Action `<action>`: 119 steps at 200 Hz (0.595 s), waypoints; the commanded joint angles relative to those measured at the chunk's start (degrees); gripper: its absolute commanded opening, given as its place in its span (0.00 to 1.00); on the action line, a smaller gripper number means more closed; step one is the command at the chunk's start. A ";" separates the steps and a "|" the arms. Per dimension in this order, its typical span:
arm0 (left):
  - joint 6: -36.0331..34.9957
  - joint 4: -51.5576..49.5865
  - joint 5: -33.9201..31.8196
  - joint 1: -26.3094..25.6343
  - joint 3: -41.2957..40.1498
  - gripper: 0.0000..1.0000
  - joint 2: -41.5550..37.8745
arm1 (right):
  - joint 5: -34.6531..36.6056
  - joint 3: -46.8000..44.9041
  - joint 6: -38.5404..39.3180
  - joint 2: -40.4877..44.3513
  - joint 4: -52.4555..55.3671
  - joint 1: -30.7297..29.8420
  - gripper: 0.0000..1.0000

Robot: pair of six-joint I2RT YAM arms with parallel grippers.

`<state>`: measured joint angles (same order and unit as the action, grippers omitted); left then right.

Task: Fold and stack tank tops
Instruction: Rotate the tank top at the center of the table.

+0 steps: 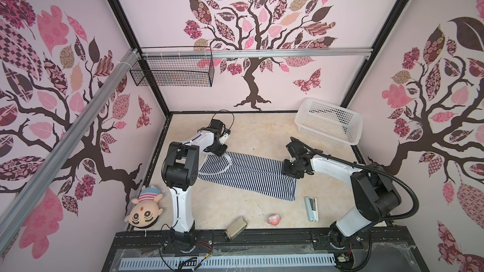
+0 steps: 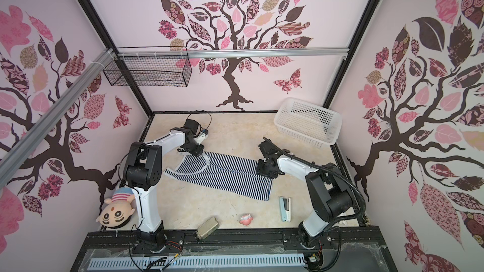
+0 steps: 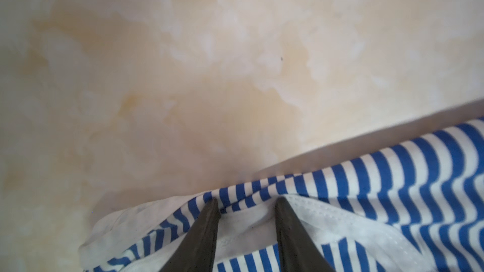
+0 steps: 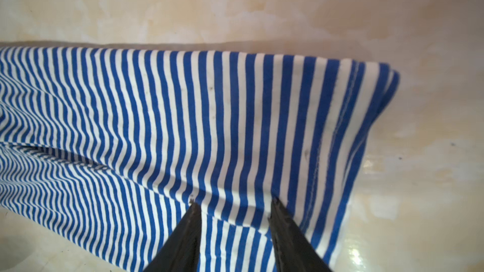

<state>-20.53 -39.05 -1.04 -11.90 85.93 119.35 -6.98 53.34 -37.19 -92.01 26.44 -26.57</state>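
Note:
One tank top (image 1: 248, 176) (image 2: 222, 174) with narrow navy-and-white stripes lies flat in a long folded strip across the middle of the table. My left gripper (image 1: 221, 153) (image 2: 196, 153) is down at its neck end. In the left wrist view, the gripper (image 3: 246, 201) is open, with white trim and striped cloth (image 3: 392, 174) under the two fingers. My right gripper (image 1: 285, 172) (image 2: 259, 170) is at the hem end. In the right wrist view, that gripper (image 4: 233, 202) is open over a fold line in the striped cloth (image 4: 209, 113).
A white plastic basket (image 1: 328, 121) stands at the back right, and a black wire basket (image 1: 172, 71) hangs on the back rail. A plush doll (image 1: 145, 210) lies at the front left. Along the front lie a stapler (image 1: 311, 209), a small pink toy (image 1: 274, 219) and a brown case (image 1: 235, 227).

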 commanded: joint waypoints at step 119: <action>-3.21 -4.72 -7.48 -2.09 29.45 0.40 18.78 | 2.71 2.50 0.27 5.36 5.86 -0.24 0.50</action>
<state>-22.35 -42.54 -4.75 -13.93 112.05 135.61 -5.32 53.10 -37.19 -85.78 31.51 -26.57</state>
